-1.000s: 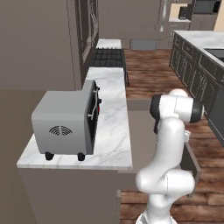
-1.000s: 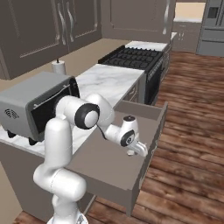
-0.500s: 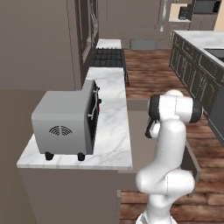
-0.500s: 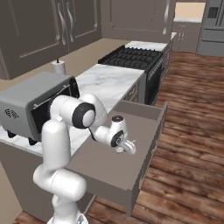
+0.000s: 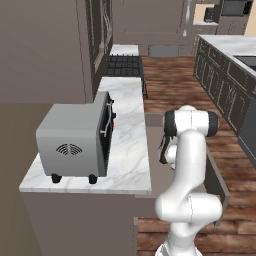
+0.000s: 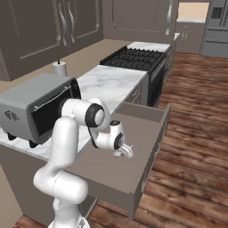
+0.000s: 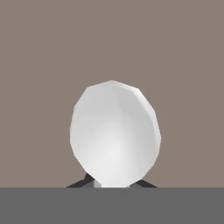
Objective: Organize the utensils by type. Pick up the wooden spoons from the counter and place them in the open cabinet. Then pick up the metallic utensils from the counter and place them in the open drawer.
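Taupe drawer (image 6: 147, 133) floor lies just beneath the gripper (image 6: 126, 152), whose jaws pinch a metal spoon (image 7: 114, 133), bowl pointing ahead.

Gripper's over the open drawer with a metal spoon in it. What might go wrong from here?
1. The gripper holds the metal spoon by its thin handle alone, so it might pivot or slip.
2. The hand hangs above the drawer floor; a release from here may bounce the spoon.
3. The folded arm sits close to the counter edge and could clip it when retracting.
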